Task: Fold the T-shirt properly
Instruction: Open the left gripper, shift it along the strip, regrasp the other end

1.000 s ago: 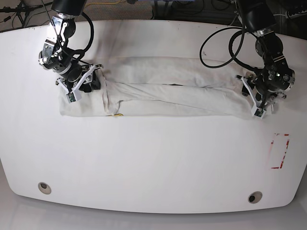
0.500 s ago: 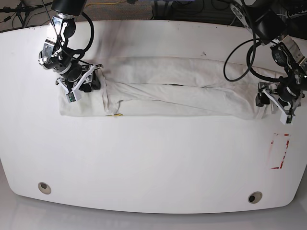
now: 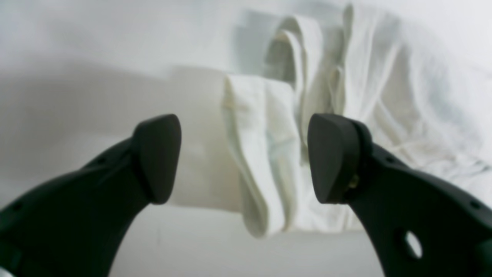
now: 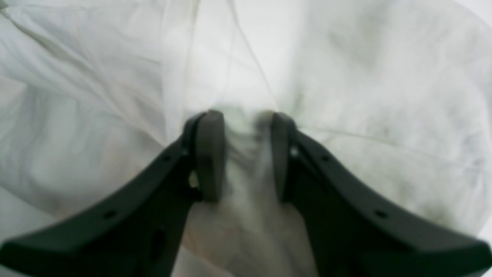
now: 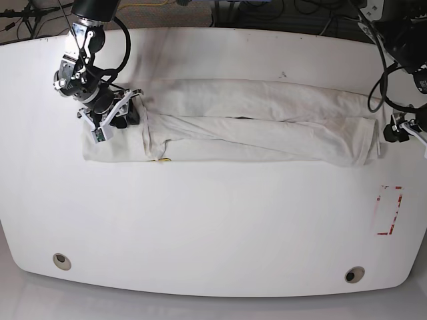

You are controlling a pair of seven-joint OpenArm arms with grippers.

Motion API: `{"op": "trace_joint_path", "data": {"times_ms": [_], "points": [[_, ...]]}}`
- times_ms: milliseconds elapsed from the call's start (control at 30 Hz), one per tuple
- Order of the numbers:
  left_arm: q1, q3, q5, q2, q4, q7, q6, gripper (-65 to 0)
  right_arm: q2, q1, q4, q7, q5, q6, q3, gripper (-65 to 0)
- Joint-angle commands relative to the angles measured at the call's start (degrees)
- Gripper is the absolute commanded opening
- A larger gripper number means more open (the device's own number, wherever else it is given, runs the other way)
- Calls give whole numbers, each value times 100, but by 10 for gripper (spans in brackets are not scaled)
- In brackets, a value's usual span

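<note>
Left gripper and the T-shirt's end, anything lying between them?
Nothing: in the base view only bare table separates the open left gripper from the T-shirt.

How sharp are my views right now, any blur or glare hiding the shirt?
Left wrist view: gripper soft, T-shirt edge fairly readable. Right wrist view: slightly soft, cloth folds readable around the gripper. Base view: sharp and evenly lit; the white table leaves the T-shirt low in contrast.

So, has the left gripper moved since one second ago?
Yes. The left gripper has let go of the T-shirt and pulled back toward the table edge.
</note>
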Motion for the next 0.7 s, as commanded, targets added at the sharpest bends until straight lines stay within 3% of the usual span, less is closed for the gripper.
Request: {"op": "trace_joint_path", "data": {"times_ms": [0, 333, 667], "points": [[-50, 118, -386, -346, -366, -358, -23, -169, 68, 23, 31, -131, -47, 6, -4, -455], [-32, 1252, -1476, -663, -1087, -613, -23, -172, 68, 32, 31, -131, -47, 6, -4, -455], [-32, 1349, -1520, -584, -1104, -587, -23, -172, 68, 32, 31, -122, -47, 6, -4, -455]]}}
